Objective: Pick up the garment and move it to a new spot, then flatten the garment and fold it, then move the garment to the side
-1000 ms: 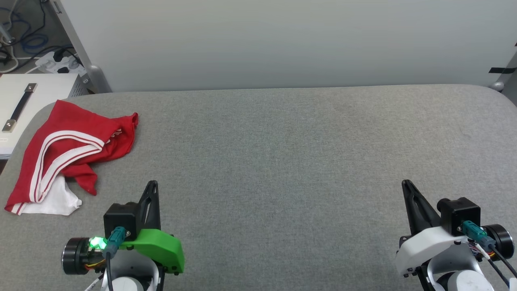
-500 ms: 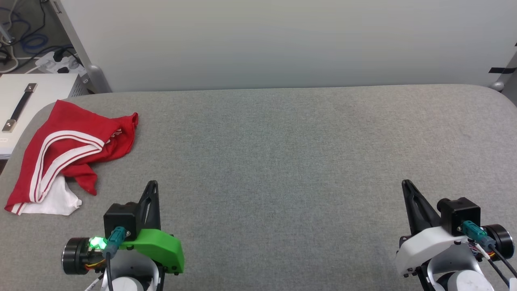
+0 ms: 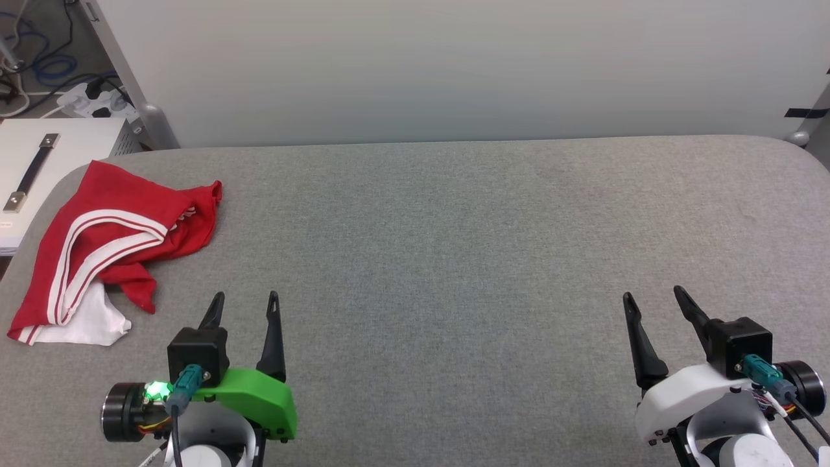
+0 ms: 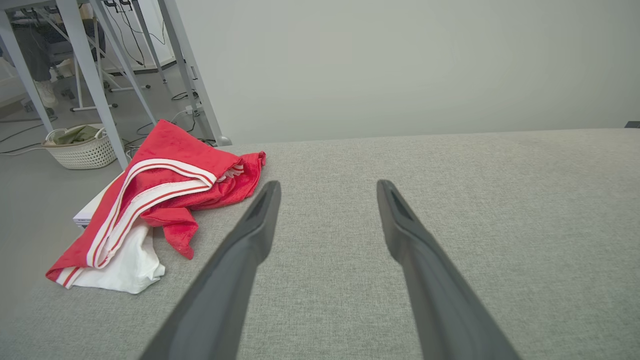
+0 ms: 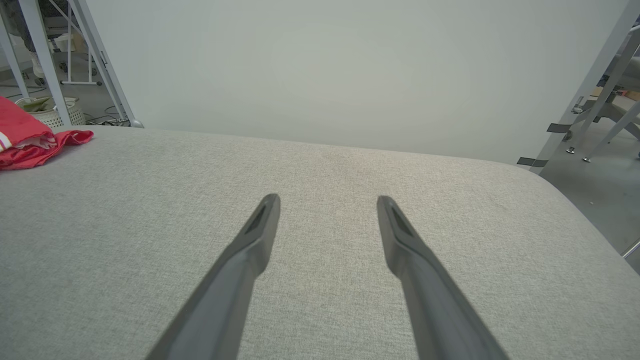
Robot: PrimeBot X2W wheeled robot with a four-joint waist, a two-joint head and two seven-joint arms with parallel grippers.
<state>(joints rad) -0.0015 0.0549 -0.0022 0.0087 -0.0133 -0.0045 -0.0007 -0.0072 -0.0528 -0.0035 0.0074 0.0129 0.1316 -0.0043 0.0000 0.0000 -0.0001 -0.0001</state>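
Note:
The garment [image 3: 110,240] lies crumpled at the far left of the grey padded table [image 3: 454,227], red with striped trim and a white sleeve poking out below. It appears again in the left wrist view, garment [image 4: 160,195], left of the fingers, and at the left edge of the right wrist view, garment [image 5: 30,142]. My left gripper [image 3: 245,298] hovers open over the table, just right of and nearer than the garment, apart from it. My right gripper [image 3: 653,293] stands open at the lower right, far from the cloth. Both hold nothing.
A white cabinet top [image 3: 58,143] with a dark handle sits beyond the table's left corner. A power strip and cables [image 3: 91,97] lie on the floor behind. A white laundry basket [image 4: 80,147] stands on the floor left of the table. A pale wall backs the table.
Both grippers have gone from shut to open; the fingers now stand spread apart. The arms, garment and camera stay where they were.

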